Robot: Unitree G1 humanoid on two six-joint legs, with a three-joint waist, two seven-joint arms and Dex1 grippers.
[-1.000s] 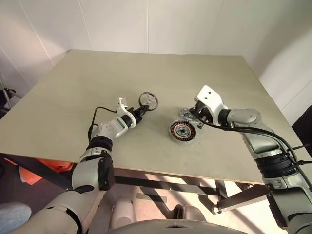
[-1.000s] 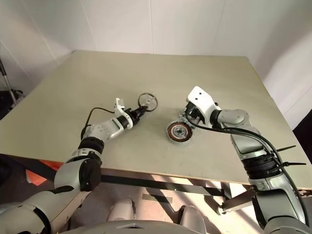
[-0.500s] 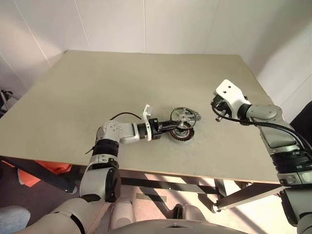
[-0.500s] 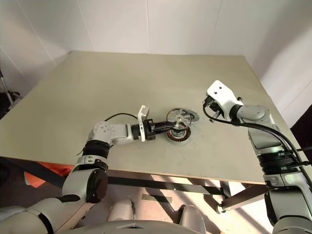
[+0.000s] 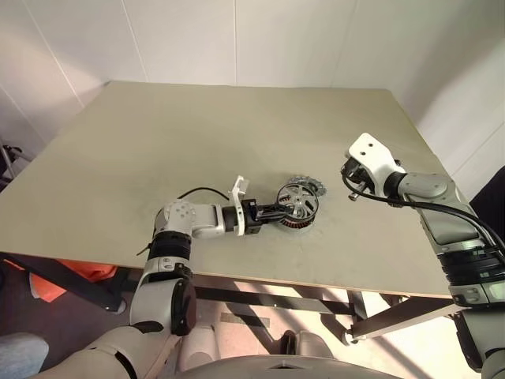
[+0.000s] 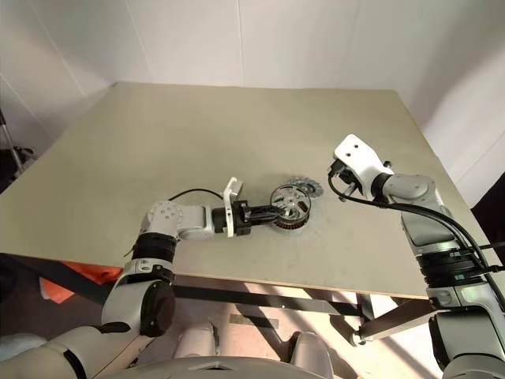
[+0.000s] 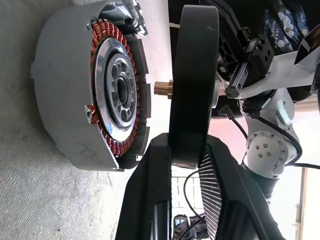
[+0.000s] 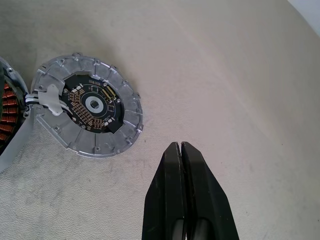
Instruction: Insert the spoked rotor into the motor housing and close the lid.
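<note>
Surface (image 5: 158,134): beige, fills mid-frame. Housing (image 5: 298,221) lies at centre, windings exposed. Lid (image 8: 87,111) flat just beyond it, upper left of right wrist view. Left hand (image 5: 278,212) grasps rotor (image 5: 297,202) edgewise, held above housing. Right hand (image 8: 181,165) clenched, empty, right of centre. No legible markings on parts.
</note>
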